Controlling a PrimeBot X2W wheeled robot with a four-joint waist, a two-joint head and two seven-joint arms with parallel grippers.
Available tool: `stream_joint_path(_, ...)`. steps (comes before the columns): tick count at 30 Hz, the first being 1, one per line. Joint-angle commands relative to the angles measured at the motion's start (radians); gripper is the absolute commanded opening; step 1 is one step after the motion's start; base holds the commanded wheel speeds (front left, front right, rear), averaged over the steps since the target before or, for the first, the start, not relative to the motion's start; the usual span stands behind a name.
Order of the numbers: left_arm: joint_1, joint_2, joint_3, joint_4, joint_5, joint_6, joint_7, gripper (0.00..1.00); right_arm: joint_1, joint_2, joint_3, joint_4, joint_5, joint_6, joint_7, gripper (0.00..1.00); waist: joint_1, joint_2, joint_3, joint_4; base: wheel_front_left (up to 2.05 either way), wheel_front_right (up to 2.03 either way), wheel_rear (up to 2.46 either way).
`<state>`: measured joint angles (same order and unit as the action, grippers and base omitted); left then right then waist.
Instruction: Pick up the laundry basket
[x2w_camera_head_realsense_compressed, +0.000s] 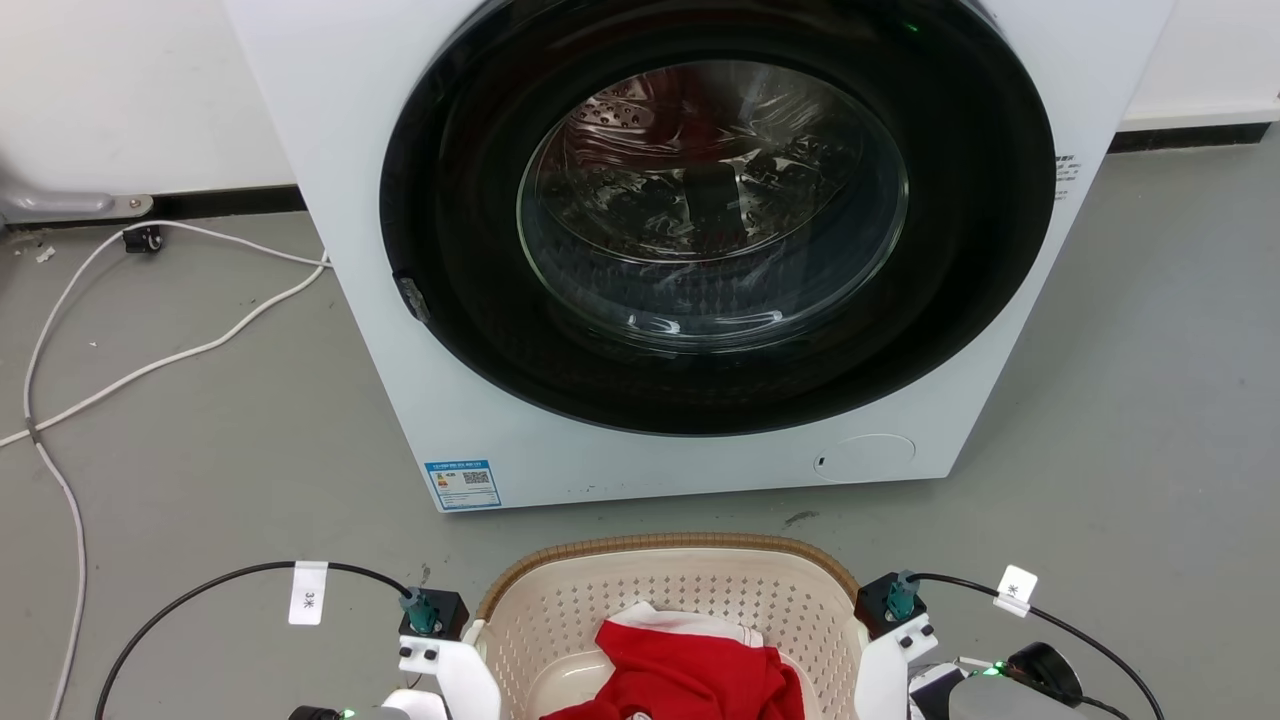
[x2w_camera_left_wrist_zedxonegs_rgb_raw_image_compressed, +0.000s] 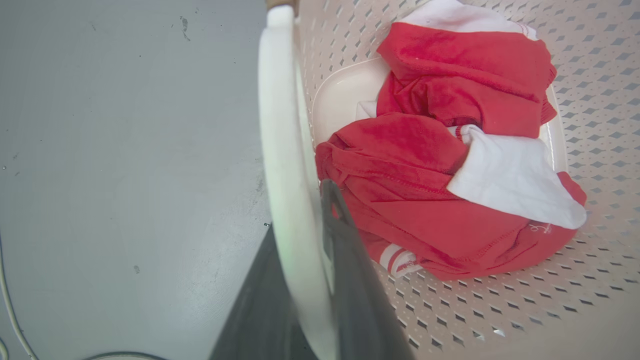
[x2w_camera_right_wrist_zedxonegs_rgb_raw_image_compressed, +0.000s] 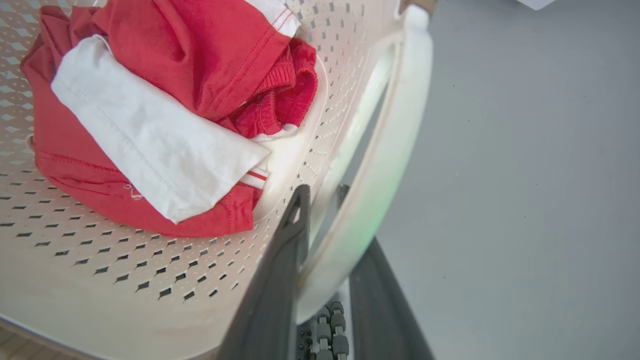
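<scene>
Laundry basket (x2w_camera_head_realsense_compressed: 660, 600) sits on the floor (x2w_camera_head_realsense_compressed: 200, 480) near you, before the washer (x2w_camera_head_realsense_compressed: 400, 300); left gripper (x2w_camera_left_wrist_zedxonegs_rgb_raw_image_compressed: 300, 210) and right gripper (x2w_camera_right_wrist_zedxonegs_rgb_raw_image_compressed: 322, 200) each clamp a side handle (x2w_camera_left_wrist_zedxonegs_rgb_raw_image_compressed: 285, 125). Raise both together, level, so clothes (x2w_camera_head_realsense_compressed: 690, 670) stay put.

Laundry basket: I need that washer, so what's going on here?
The robot's left hand and right hand are each closed on a white side handle of the cream-white perforated plastic laundry basket, which holds red and white clothes, in front of the white front-loading washing machine. Whether it is off the floor is unclear.
</scene>
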<state>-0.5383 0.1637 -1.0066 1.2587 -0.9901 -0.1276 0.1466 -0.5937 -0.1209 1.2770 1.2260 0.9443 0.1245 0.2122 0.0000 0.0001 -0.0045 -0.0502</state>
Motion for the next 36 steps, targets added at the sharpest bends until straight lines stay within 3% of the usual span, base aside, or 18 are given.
stream_joint_path(1,-0.024,0.005,-0.006,-0.004,-0.002,-0.004,-0.01,0.0,0.008,-0.002,0.007,-0.004,0.0,0.011,0.004,0.0,0.0,-0.0001,0.0,0.0,0.0,0.0,0.0)
stream_joint_path(36,-0.032,0.007,-0.061,0.002,-0.057,-0.004,-0.02,0.0,0.015,-0.004,0.007,-0.005,-0.009,0.011,0.011,0.0,0.0,-0.0001,0.0,0.001,0.0,0.0,0.0)
